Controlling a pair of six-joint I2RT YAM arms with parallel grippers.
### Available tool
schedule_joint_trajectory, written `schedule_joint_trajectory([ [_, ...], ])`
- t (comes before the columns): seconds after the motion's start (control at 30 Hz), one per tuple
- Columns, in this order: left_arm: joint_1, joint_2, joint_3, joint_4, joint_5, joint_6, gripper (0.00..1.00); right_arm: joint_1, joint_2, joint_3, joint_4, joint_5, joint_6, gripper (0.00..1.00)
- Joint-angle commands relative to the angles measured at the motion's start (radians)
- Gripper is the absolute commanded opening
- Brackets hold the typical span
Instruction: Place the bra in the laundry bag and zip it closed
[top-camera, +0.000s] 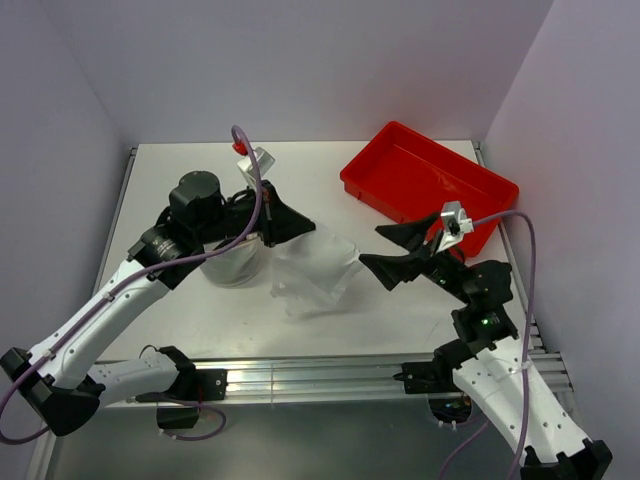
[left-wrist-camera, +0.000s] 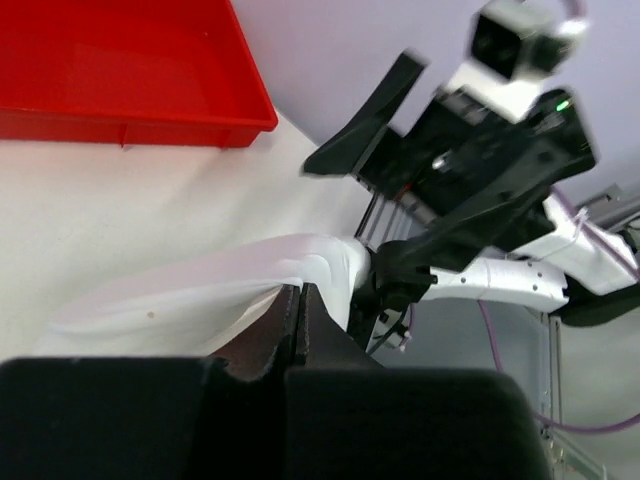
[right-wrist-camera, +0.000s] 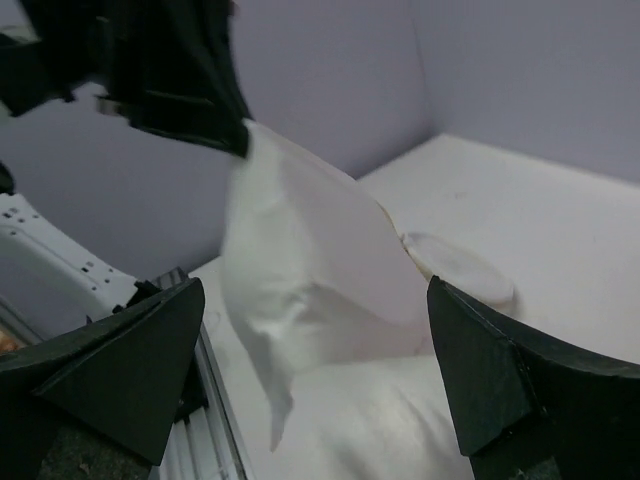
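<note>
My left gripper (top-camera: 268, 232) is shut on a fold of the laundry bag (top-camera: 315, 270), a whitish translucent mesh, and holds that edge up off the table. In the left wrist view the jaws meet on the bag's white fabric (left-wrist-camera: 200, 295). The right wrist view shows the mesh (right-wrist-camera: 300, 250) hanging from the left gripper, with a round flat end (right-wrist-camera: 460, 265) behind it. My right gripper (top-camera: 393, 251) is open, just right of the bag, with nothing between its fingers (right-wrist-camera: 130, 370). I cannot pick out the bra from the white fabric.
A red plastic tray (top-camera: 430, 185) stands at the back right, close behind the right gripper, and also shows in the left wrist view (left-wrist-camera: 120, 70). A metal rail (top-camera: 320, 375) runs along the table's near edge. Purple walls close in three sides.
</note>
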Motion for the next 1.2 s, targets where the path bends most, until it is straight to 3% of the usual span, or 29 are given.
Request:
schedule_joint_trajectory([
  [0.0,-0.005,0.031,0.100,-0.139,0.073,0.083,0.00,0.007,0.027,0.164,-0.003,-0.136,-0.109,1.00],
  [0.13,-0.003,0.050,0.159,-0.188,0.107,0.092,0.00,0.023,0.070,0.261,-0.073,-0.239,-0.144,1.00],
  [0.27,-0.005,0.062,0.211,-0.193,0.170,0.092,0.00,0.107,0.145,0.348,-0.219,-0.227,-0.267,1.00],
  [0.47,-0.005,0.076,0.248,-0.181,0.240,0.083,0.00,0.362,0.306,0.485,-0.426,0.005,-0.494,1.00],
  [0.83,-0.004,0.076,0.263,-0.134,0.392,0.025,0.00,0.397,0.388,0.438,-0.341,-0.067,-0.496,0.99],
  [0.9,-0.002,0.074,0.269,-0.134,0.394,0.022,0.00,0.400,0.408,0.426,-0.262,-0.097,-0.476,0.91],
  [0.93,-0.002,0.070,0.275,-0.136,0.392,0.020,0.00,0.402,0.411,0.412,-0.236,-0.098,-0.447,0.76],
  [1.0,0.000,0.065,0.277,-0.133,0.391,0.014,0.00,0.402,0.409,0.401,-0.180,-0.097,-0.413,0.55],
  [1.03,0.003,0.060,0.278,-0.136,0.389,0.013,0.00,0.402,0.406,0.389,-0.160,-0.084,-0.399,0.28],
  [1.1,0.022,0.056,0.275,-0.144,0.368,0.013,0.00,0.400,0.380,0.375,-0.097,-0.042,-0.355,0.03],
  [1.13,0.036,0.053,0.272,-0.165,0.349,0.016,0.03,0.399,0.371,0.372,-0.084,-0.023,-0.344,0.00],
  [1.17,0.087,0.036,0.263,-0.167,0.331,0.016,0.21,0.397,0.351,0.375,-0.080,-0.003,-0.335,0.00],
])
